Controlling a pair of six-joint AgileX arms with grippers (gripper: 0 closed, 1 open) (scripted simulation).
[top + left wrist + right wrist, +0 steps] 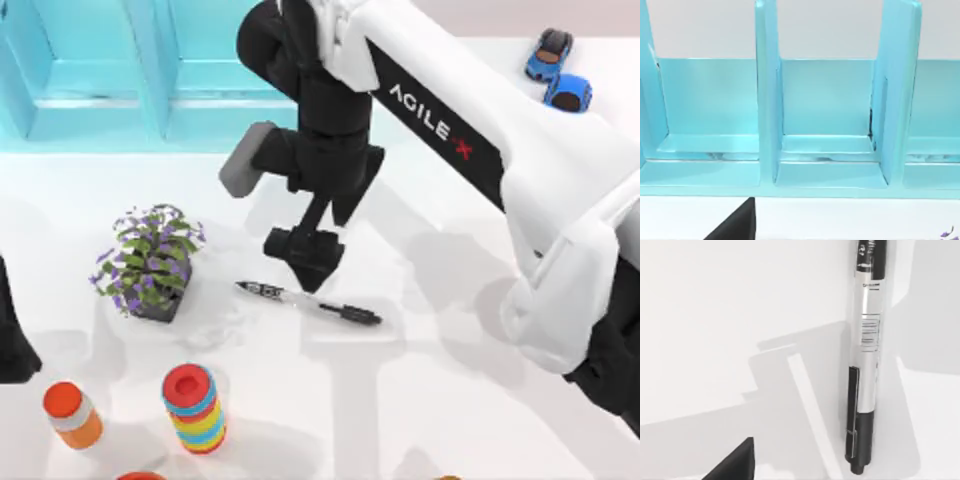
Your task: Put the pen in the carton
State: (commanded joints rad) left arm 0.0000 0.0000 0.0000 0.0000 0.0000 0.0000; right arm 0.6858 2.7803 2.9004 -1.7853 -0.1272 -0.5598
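the pen (308,301) lies flat on the white desk (450,400) near the middle, not yet lifted, its black cap end pointing toward the right edge and its tip toward the potted plant (150,262), which sits well apart toward the left edge. my right tool (305,262) hangs just above the pen's barrel, a little to the far side of it, and i cannot tell from here whether its fingers are spread or closed; nothing is held in it as far as i can see. in the right wrist view the pen (866,355) runs lengthwise with the clip and cap toward me and printed white barrel beyond. i judge it light, stiff and smooth, round enough to roll or squirt out of a pinch, so i would close across the barrel near its middle, on the printed section just clear of the clip, fingers square to its length. the carton (150,75), turquoise with upright dividers, stands along the far edge toward the left corner; the left wrist view looks into its compartments (825,150). my left tool (12,340) is parked at the left edge of the desk, near the orange bottle (72,414) and the stacked ring toy (194,408).
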